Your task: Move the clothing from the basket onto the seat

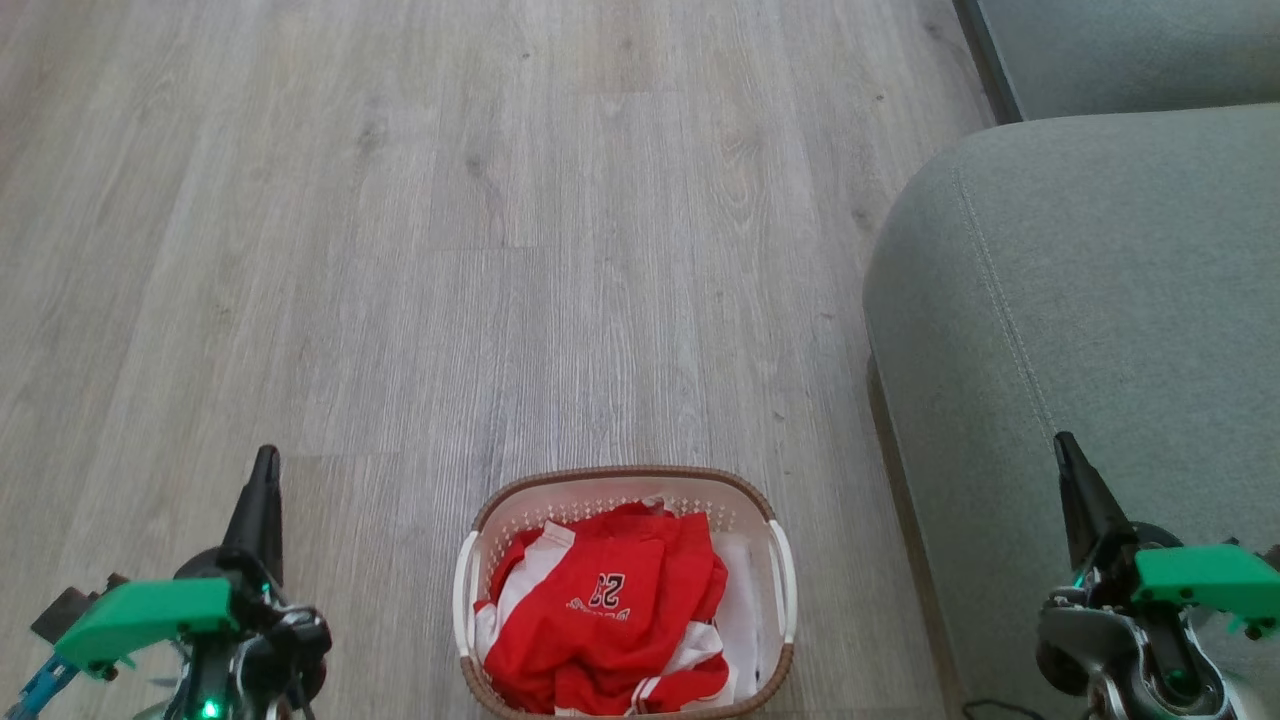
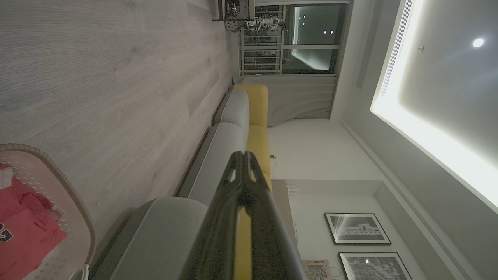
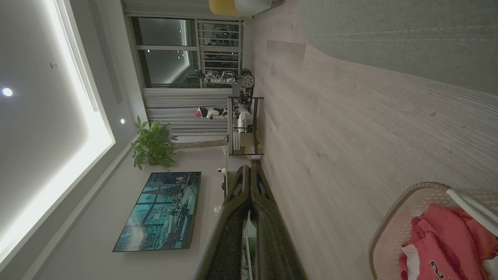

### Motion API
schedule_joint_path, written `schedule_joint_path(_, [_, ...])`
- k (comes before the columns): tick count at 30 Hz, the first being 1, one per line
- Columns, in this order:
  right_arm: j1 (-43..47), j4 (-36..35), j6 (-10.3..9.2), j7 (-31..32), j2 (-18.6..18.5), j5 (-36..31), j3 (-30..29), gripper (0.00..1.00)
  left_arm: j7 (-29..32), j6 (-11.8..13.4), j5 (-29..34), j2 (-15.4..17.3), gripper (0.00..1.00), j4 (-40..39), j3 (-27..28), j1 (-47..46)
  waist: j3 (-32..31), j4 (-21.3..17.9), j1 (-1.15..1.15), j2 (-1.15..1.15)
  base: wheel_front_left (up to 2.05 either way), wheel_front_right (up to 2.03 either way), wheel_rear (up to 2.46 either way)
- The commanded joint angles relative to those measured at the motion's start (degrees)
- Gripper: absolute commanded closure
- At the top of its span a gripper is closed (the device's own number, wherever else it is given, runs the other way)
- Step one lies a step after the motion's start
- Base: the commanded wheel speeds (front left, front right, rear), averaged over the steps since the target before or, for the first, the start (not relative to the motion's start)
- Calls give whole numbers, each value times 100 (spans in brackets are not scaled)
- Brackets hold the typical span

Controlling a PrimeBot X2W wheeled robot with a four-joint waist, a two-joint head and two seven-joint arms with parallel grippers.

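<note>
The white perforated basket [image 1: 480, 545] with a brown woven rim sits on the floor at the bottom middle of the head view. Red and white clothing [image 1: 610, 610] fills it, a red jersey with a number on top. The grey-green seat [image 1: 1100, 300] rises to the right of it. My left gripper [image 1: 266, 460] is shut and empty, left of the basket. My right gripper [image 1: 1062, 442] is shut and empty, over the seat's front edge. The left wrist view shows the basket [image 2: 83, 221], clothing [image 2: 27, 229] and seat [image 2: 163, 229]; the right wrist view shows the basket [image 3: 383, 229] and clothing [image 3: 447, 237].
Pale wood floor [image 1: 500, 250] stretches ahead of the basket. A second sofa section [image 1: 1130, 50] lies at the top right. The wrist views show yellow back cushions [image 2: 256, 105], a shelf unit [image 3: 245, 124], a potted plant [image 3: 151, 146] and a wall screen [image 3: 163, 210].
</note>
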Motion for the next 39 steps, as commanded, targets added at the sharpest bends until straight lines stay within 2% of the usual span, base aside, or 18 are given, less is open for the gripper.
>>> schedule_joint_path(1, [-310, -191, -1, 32, -4, 27, 99, 100, 42, -39, -10, 35, 100, -156, 204, -280, 0, 0, 0, 0, 0, 0, 0])
schedule_joint_path(22, [-310, -191, -1, 32, -4, 27, 99, 100, 42, -39, -10, 35, 100, -156, 204, -280, 0, 0, 0, 0, 0, 0, 0])
schedule_joint_path(23, [3, 28, 1, -2, 0, -1, 4, 0, -4, 3, 0, 0, 0, 20, -4, 3, 0, 0, 0, 0, 0, 0, 0])
schedule_joint_path(25, [80, 202, 0, -2, 4, -1, 29, 0, -8, 5, 0, -9, 0, 191, -15, 82, 0, 0, 0, 0, 0, 0, 0])
schedule_joint_path(39, [82, -87, 0, -255, 3, -7, 164, 0, -257, 30, 36, 3, 0, -120, -92, 77, -5, 21, 0, 0, 0, 0, 0])
